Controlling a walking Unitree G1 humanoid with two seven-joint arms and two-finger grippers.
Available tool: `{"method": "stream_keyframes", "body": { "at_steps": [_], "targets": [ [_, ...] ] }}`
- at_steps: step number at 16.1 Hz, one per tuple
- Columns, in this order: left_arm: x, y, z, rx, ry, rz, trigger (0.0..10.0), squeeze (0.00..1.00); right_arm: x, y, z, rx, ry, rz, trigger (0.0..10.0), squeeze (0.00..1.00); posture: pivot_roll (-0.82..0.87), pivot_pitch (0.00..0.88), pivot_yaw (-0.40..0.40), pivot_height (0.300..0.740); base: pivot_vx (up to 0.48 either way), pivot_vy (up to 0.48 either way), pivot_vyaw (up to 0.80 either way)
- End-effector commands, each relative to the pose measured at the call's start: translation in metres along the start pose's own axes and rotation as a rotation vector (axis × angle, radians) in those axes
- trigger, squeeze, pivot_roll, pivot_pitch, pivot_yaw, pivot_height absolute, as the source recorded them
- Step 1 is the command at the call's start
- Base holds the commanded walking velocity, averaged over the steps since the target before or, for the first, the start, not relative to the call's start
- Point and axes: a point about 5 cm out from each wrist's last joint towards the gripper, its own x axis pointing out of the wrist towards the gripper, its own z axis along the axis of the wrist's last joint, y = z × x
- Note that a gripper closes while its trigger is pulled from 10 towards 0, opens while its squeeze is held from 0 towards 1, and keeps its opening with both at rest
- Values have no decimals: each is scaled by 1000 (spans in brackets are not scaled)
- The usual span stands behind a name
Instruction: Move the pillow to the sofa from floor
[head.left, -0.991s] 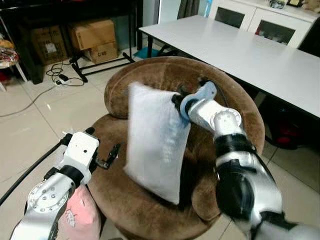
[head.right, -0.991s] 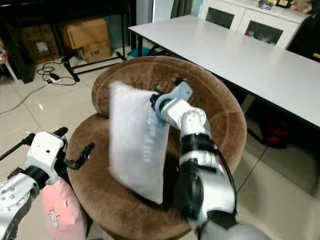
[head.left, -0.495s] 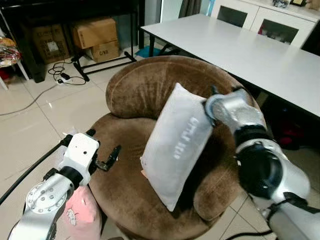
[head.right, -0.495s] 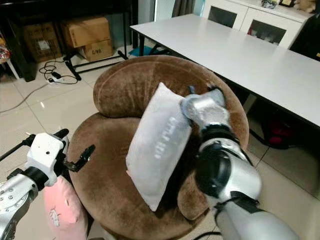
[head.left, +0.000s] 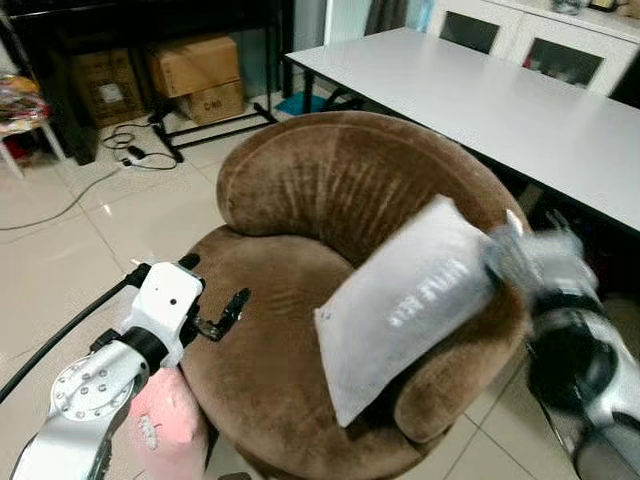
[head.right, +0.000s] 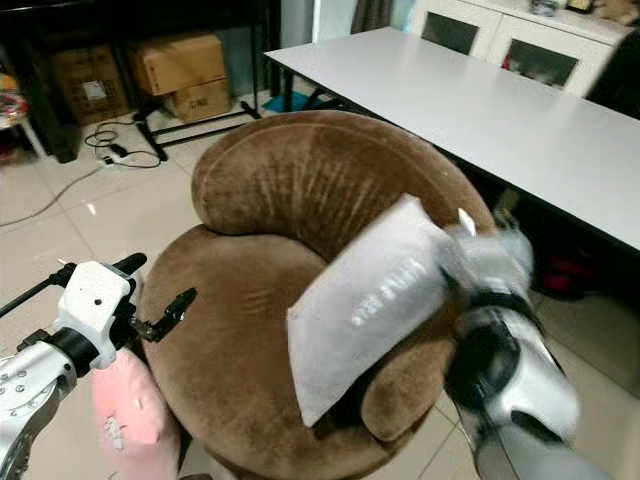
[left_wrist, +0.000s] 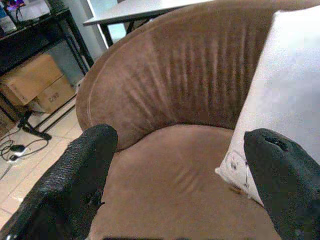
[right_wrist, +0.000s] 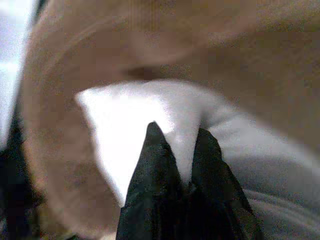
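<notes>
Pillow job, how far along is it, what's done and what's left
Done: the white pillow is off the floor and lies tilted over the brown round sofa, lower corner on the seat, upper end across the arm. In hand: the right gripper pinches the pillow's corner between its fingers. The left gripper hangs open beside the seat. Left: let go of the pillow and pull the arm clear.

Round brown sofa (head.left: 300, 330) on tiled floor (head.left: 120, 220); white pillow (head.left: 410, 300) leaning across seat and right armrest.

The pillow (head.left: 415, 300) has swung from upright to leaning across the sofa's (head.left: 300, 190) right armrest.
</notes>
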Motion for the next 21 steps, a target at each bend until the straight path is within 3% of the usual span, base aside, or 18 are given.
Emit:
{"method": "stream_keyframes", "body": {
  "at_steps": [1, 3, 5, 9, 10, 12, 13, 14, 17, 18, 21],
  "targets": [
    [2, -4, 4, 1, -18, -36, 10000, 0, -3, 4, 8, -19, -32, 19, 10000, 0, 18, 0, -27, 740, 0, 0, 0],
    [4, -8, 6, -42, -31, -94, 10000, 0, -1, -10, 12, -85, -64, 3, 10000, 0, 2, 0, -12, 740, 0, 0, 0],
    [3, -14, 3, -101, -13, -189, 10000, 0, 2, -25, 2, -117, -45, -33, 10000, 0, -6, 0, -3, 740, 0, 0, 0],
    [-5, -19, 9, -239, -32, -370, 10000, 0, 1, -37, -8, -128, -35, -46, 10000, 0, -4, 0, -4, 740, 0, 0, 0],
    [-10, -18, 8, -243, -12, -422, 10000, 0, 0, -40, -10, -134, -35, -43, 10000, 1000, -4, 0, -4, 740, 0, 0, 0],
    [-16, -19, 8, -250, 4, -466, 10000, 0, -1, -41, -12, -163, -44, -26, 10000, 1000, -4, 0, -4, 740, 0, 0, 0],
    [-20, -18, 7, -246, 16, -483, 10000, 0, -3, -42, -10, -266, -98, -27, 10000, 1000, -4, 0, -4, 740, 0, 0, 0],
    [-21, -18, 7, -242, 20, -483, 10000, 0, -4, -42, -8, -308, -124, -27, 10000, 1000, -4, 0, -4, 740, 0, 0, 0],
    [-18, -11, 7, -221, 18, -443, 10000, 0, -16, -27, 8, -296, -243, 124, 10000, 1000, 1, 0, -11, 740, 0, 0, 0],
    [-16, -9, 5, -177, 18, -384, 10000, 0, -31, -11, 30, -449, -413, 221, 10000, 1000, 1, 0, -11, 740, 0, 0, 0],
    [-17, -13, 5, -172, 22, -382, 10000, 0, -40, -4, 37, -471, -443, 267, 10000, 1000, -6, 0, -7, 740, 0, 0, 0]
  ]
}}
